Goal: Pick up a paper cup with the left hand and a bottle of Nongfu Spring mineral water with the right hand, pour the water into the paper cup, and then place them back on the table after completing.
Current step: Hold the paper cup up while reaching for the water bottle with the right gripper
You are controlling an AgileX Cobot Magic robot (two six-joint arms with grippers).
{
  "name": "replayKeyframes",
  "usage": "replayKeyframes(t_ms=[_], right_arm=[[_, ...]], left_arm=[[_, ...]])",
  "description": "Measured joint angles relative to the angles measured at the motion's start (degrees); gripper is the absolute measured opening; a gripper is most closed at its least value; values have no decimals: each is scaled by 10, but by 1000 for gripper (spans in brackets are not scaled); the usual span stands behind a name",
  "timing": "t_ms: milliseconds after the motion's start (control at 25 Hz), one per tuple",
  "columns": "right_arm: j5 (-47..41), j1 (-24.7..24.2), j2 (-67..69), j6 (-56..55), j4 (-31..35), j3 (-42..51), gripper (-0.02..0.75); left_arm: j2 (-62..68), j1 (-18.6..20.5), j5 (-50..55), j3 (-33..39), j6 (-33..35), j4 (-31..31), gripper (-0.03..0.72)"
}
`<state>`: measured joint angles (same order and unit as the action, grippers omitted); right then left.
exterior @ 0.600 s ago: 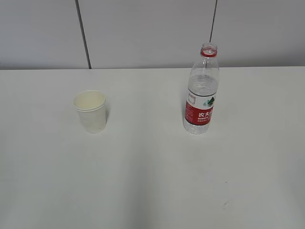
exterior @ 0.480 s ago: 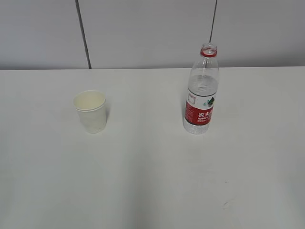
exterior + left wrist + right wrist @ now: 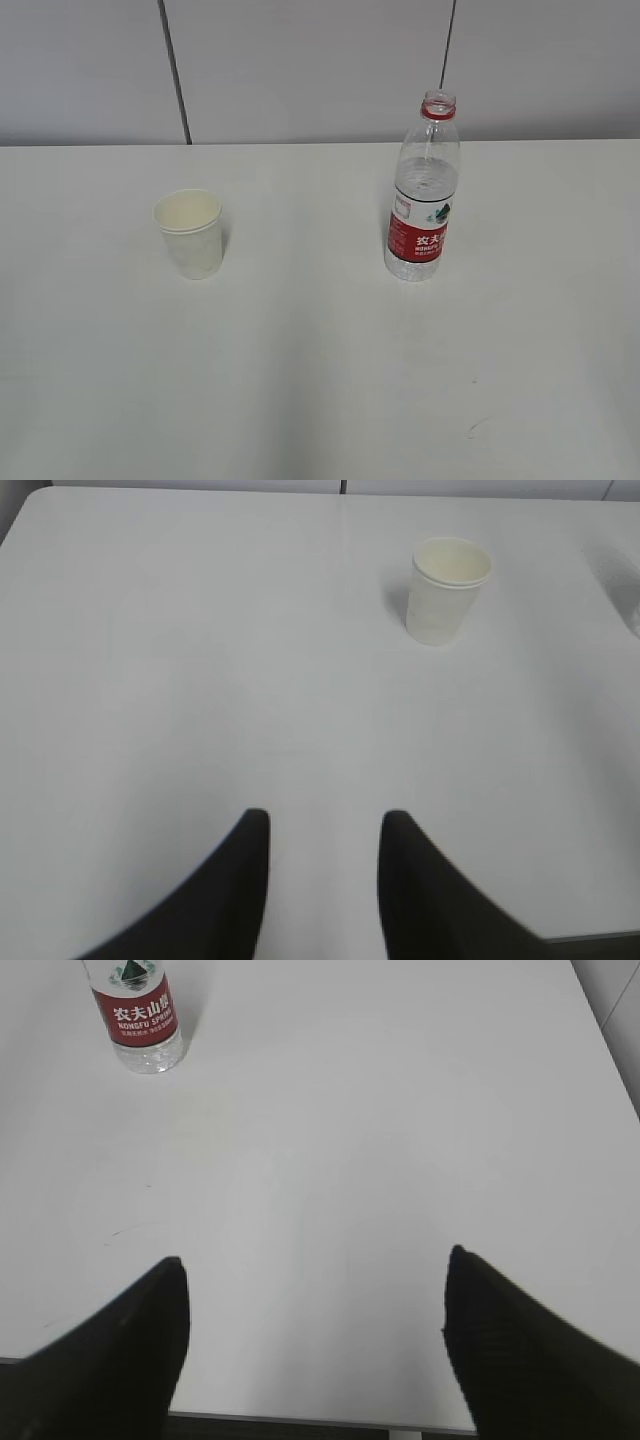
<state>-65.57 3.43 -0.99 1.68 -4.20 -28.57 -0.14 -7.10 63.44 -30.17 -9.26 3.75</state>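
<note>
A white paper cup [image 3: 190,233] stands upright and empty on the white table [image 3: 320,360], left of centre; the left wrist view shows the cup [image 3: 447,588] far ahead and to the right. An uncapped Nongfu Spring bottle [image 3: 424,190] with a red label stands right of centre, water reaching its shoulder; its lower part [image 3: 139,1016] shows at the top left of the right wrist view. My left gripper [image 3: 325,818] is open over bare table, nothing between its fingers. My right gripper [image 3: 315,1257] is open wide above the near table edge. Neither arm appears in the exterior view.
A grey panelled wall [image 3: 300,70] with dark seams runs behind the table's far edge. A small dark mark [image 3: 472,430] lies on the tabletop at the front right. The table's near edge [image 3: 300,1420] shows under my right gripper.
</note>
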Motion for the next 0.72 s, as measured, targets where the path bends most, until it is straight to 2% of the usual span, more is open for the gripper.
replayKeyframes(t_ms=[720], right_arm=[[0, 0, 0, 0, 0, 0, 586]], left_arm=[[0, 0, 0, 0, 0, 0, 243]])
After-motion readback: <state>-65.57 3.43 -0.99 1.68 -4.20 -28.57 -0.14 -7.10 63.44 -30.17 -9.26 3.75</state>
